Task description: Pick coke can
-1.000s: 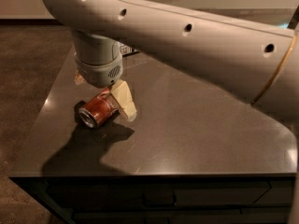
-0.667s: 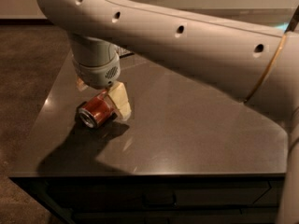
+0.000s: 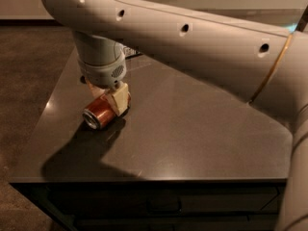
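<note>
- Since the earlier frames we see the arm (image 3: 192,37) shifted a little toward the left edge of the tabletop (image 3: 192,129), and the end effector (image 3: 108,100) now sits closer over the coke can (image 3: 96,115), which has hardly moved.
- We find the coke can lying on its side on the tabletop. It is near the left edge, roughly midway between the near-left and far-left corners.
- Its silver end faces the near-left corner, and its red body runs back under the end effector.
- The end effector hangs from the grey wrist directly above the can's far half and touches it.
- We cannot tell whether the end effector is clamped on the can or merely set over it.
- A dark shadow (image 3: 82,153) spreads from the can toward the near edge.
</note>
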Tool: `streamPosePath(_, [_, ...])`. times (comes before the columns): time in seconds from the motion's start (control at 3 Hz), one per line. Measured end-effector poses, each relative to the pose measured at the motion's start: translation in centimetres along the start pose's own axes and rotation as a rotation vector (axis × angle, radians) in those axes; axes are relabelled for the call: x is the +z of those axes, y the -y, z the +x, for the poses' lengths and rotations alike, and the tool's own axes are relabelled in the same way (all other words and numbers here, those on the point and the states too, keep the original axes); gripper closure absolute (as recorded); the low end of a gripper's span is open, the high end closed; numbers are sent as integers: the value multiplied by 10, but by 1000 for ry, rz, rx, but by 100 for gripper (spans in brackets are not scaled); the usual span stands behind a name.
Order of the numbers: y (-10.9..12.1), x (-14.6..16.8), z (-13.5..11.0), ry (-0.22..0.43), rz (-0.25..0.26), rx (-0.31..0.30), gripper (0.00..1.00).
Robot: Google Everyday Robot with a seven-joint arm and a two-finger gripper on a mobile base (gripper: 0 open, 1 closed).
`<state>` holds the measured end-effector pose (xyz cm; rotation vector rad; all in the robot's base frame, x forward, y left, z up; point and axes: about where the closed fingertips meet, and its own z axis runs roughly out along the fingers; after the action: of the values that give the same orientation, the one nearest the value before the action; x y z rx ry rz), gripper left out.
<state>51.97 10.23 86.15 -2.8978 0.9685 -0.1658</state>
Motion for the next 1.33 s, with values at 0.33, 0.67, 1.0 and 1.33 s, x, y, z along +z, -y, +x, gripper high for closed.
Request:
streamPosePath(0.33, [-1, -15, 9, 16, 15, 11, 85])
streamPosePath(0.67, [-3, -42, 21, 48, 48, 29, 100])
streamPosePath(1.0, [-8, -71, 32, 76, 87, 38, 100])
streamPosePath(1.33, [-8, -97, 42, 95, 128, 41, 100])
